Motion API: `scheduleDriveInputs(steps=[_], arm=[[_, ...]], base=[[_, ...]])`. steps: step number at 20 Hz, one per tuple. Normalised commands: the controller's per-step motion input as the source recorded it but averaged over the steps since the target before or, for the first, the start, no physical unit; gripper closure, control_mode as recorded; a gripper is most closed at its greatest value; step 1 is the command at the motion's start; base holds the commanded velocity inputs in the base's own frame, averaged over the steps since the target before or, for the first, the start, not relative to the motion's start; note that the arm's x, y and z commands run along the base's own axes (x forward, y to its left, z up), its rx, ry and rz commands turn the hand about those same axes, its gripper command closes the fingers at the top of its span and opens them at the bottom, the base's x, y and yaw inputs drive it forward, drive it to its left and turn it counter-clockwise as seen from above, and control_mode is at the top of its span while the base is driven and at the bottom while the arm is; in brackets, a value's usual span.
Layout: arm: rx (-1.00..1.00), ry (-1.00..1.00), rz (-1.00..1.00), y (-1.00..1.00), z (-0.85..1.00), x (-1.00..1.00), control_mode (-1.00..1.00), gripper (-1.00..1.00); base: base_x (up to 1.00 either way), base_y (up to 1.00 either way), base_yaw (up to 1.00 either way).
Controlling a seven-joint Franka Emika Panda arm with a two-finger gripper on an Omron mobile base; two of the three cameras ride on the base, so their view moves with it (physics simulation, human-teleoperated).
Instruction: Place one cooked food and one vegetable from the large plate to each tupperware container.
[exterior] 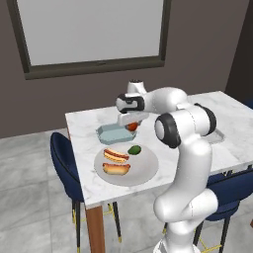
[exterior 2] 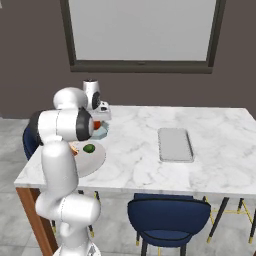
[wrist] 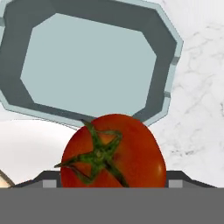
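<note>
A white marble table [exterior 2: 150, 150] with grey veining stands on wooden legs [exterior: 94, 227]; its near left corner rests on one of them. Dark blue chairs with thin black and gold legs sit around it: one [exterior: 64, 163] at the left edge, one [exterior 2: 167, 215] tucked under the near edge, another [exterior: 232, 190] at the near right. Behind the table the wall [exterior: 207, 44] is dull brown-grey. A large window [exterior: 91, 29] in a dark frame hangs on it, its pane a flat pale grey. The floor [exterior: 24, 197] is pale grey tile with faint marbling. The light is even and soft, without hard shadows.
</note>
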Motion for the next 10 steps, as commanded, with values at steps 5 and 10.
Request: scheduleDriveInputs(steps=[5,10], arm=[[0.00,-0.04,0.00,0.23,-0.20,0.51,-1.00,1.00],[0.00,0.00,0.00,-0.03,-0.18,0.24,-1.00,1.00]], base=[[0.00,0.00,0.00],[0.00,0.00,0.00]])
